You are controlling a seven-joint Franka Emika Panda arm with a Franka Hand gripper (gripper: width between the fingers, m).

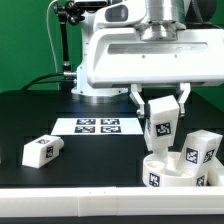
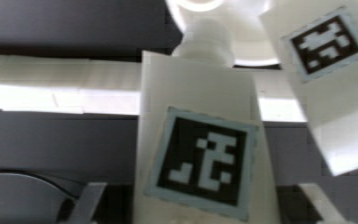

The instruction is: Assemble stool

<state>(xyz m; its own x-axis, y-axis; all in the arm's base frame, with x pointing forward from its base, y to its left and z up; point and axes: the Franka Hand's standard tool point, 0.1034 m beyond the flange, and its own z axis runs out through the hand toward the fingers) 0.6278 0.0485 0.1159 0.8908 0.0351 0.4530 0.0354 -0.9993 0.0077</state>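
Observation:
My gripper is shut on a white stool leg with a square tag and holds it slightly tilted, just above the front left part of the round seat. In the wrist view the held leg runs out from between my fingers. A second leg stands in the seat at the exterior view's right and shows in the wrist view too. A third leg lies on the black table at the exterior view's left.
The marker board lies flat behind the seat, at the middle of the table. A low white ledge runs along the table's front edge. The robot's white body and black cables stand at the back.

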